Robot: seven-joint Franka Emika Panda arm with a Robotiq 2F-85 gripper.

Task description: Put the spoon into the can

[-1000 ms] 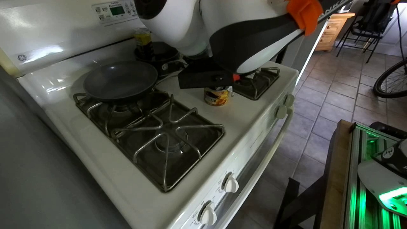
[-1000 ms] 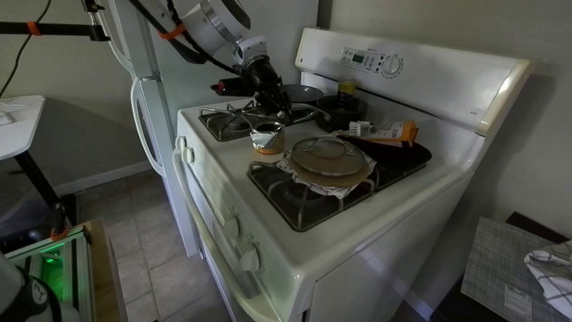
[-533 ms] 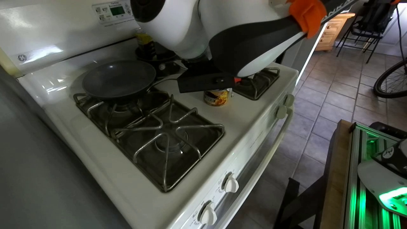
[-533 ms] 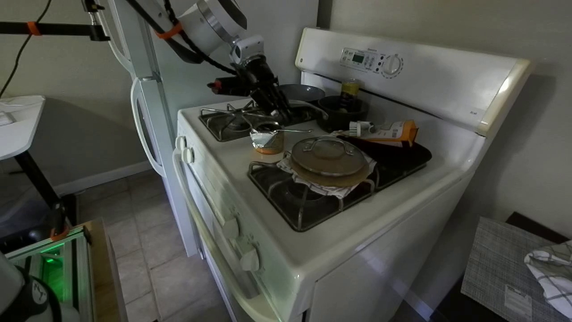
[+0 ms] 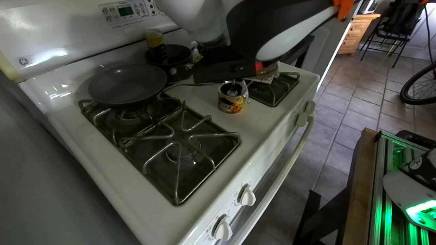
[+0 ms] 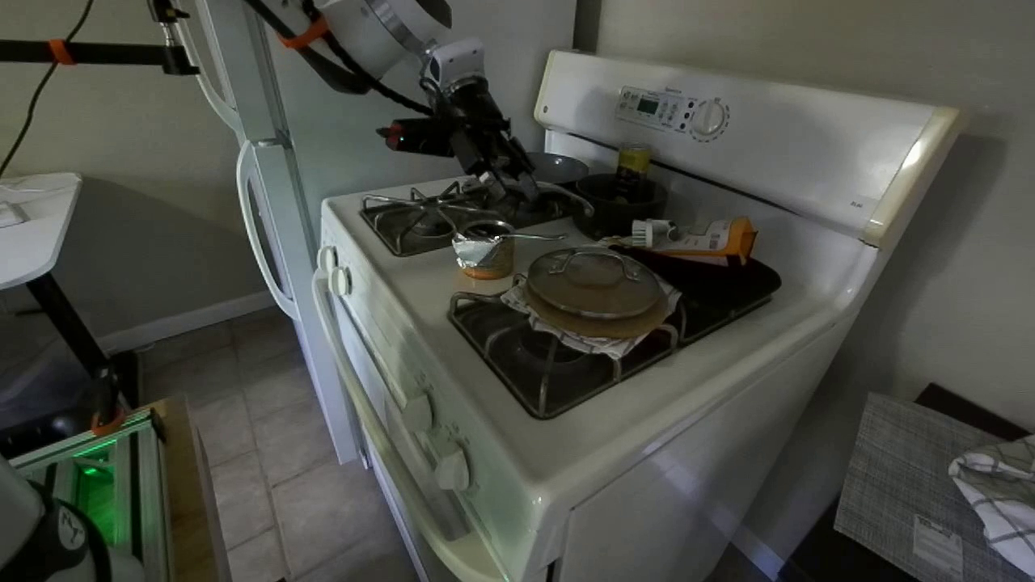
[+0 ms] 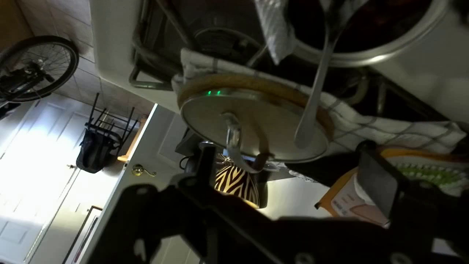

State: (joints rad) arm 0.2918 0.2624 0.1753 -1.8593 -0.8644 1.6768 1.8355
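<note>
The can (image 5: 231, 103), a short tin with a yellow-orange and dark label, stands upright on the stove top, with crumpled foil at its rim. Inside it rests the bowl end of the spoon (image 6: 534, 237), whose metal handle leans over the rim and sticks out almost level. From close up in the wrist view, the spoon handle (image 7: 313, 106) crosses the can's rim (image 7: 377, 58). My gripper (image 7: 289, 161) is open, its fingers wide apart and nothing between them. In an exterior view the gripper (image 6: 511, 187) hangs above and behind the can, clear of the spoon handle.
A grey frying pan (image 5: 127, 85) and a small black pot (image 6: 618, 210) holding a yellow-topped jar (image 6: 632, 166) sit at the back. A lidded dish (image 6: 594, 283) on a cloth lies beside the can, with an orange-and-white package (image 6: 711, 240) behind. Metal burner grates (image 5: 182, 139) rise nearby.
My gripper has opened and let go of the spoon, whose handle has swung out sideways over the can's rim. The arm has then lifted up off the can.
</note>
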